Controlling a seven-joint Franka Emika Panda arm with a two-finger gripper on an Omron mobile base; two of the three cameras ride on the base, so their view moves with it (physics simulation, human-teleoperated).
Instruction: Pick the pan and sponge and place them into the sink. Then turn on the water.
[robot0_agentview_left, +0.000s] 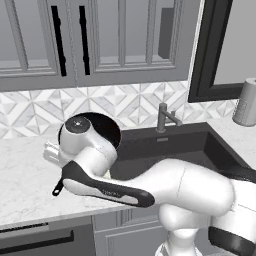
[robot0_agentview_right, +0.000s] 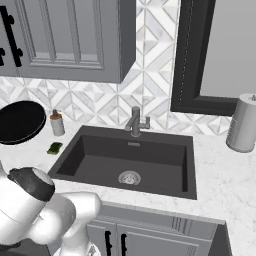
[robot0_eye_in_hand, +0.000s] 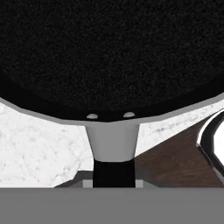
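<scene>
Matt black pan (robot0_eye_in_hand: 109, 52); white marble counter (robot0_agentview_left: 25, 170); dark matt sink (robot0_agentview_right: 150, 160)

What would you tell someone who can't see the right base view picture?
A black pan is tilted up at the left, beside a dark sink in a white marble counter. A green sponge lies by a soap bottle, left of the sink.

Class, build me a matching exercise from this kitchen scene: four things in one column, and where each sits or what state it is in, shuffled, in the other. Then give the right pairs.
1. pan
2. sponge
3. sink
4. soap dispenser

A. holds nothing, drain bare
B. lying on the counter left of the basin
C. standing upright by the backsplash
D. gripped at its handle, left of the sink

Pairs: 1-D, 2-B, 3-A, 4-C
</scene>
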